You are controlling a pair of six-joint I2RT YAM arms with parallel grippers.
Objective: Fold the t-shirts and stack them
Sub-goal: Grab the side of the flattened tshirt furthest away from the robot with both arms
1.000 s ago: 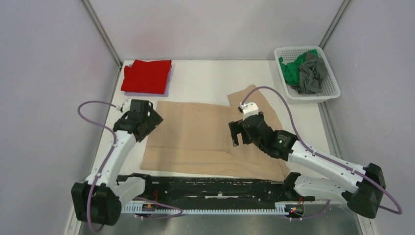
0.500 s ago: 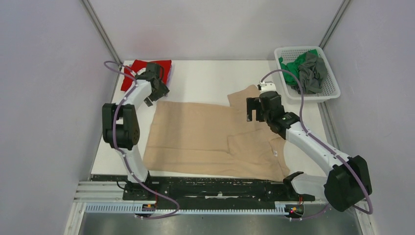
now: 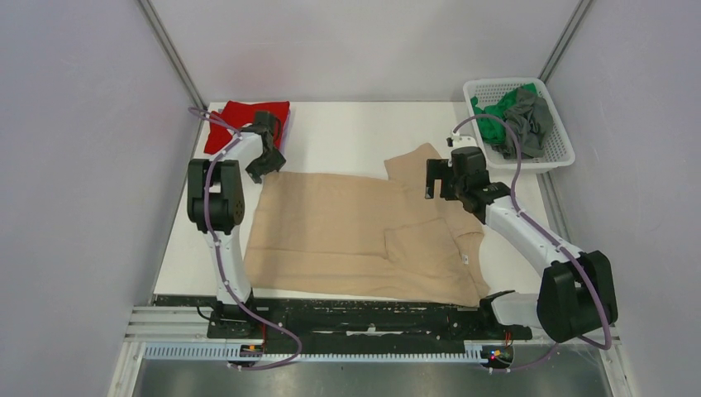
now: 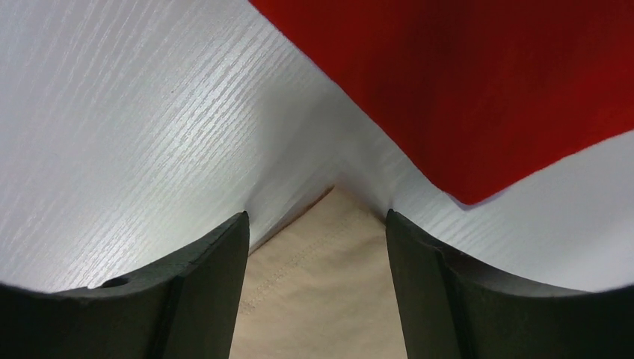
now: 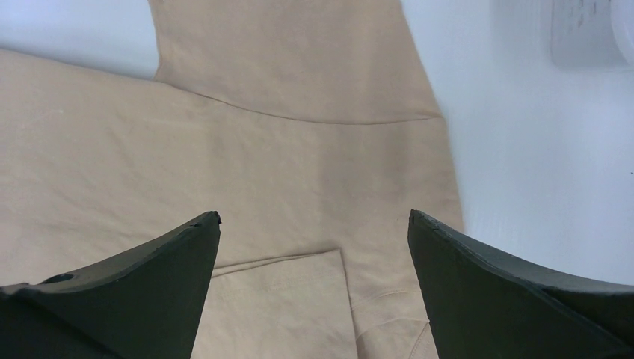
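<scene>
A large beige t-shirt (image 3: pixel 355 231) lies spread flat on the white table, with one sleeve folded in and the other sleeve sticking out at the far right. A folded red t-shirt (image 3: pixel 240 124) lies at the far left corner. My left gripper (image 3: pixel 259 170) is open and empty, low over the beige shirt's far-left corner (image 4: pixel 321 292), which shows between its fingers (image 4: pixel 202 292); the red shirt (image 4: pixel 486 82) is just beyond. My right gripper (image 3: pixel 436 188) is open and empty above the beige shirt (image 5: pixel 299 149) near the far-right sleeve. Green (image 3: pixel 492 116) and grey (image 3: pixel 529 120) shirts lie crumpled in the basket.
A white mesh basket (image 3: pixel 529 164) stands at the far right corner; its corner shows in the right wrist view (image 5: pixel 591 30). Bare white table (image 3: pixel 347 132) lies between the red shirt and the basket. Grey walls enclose the table on three sides.
Both arms have reached away from their bases. The left gripper moved to the beige shirt's far-left corner by the red shirt. The right gripper moved farther and to the right, toward the sleeve.
</scene>
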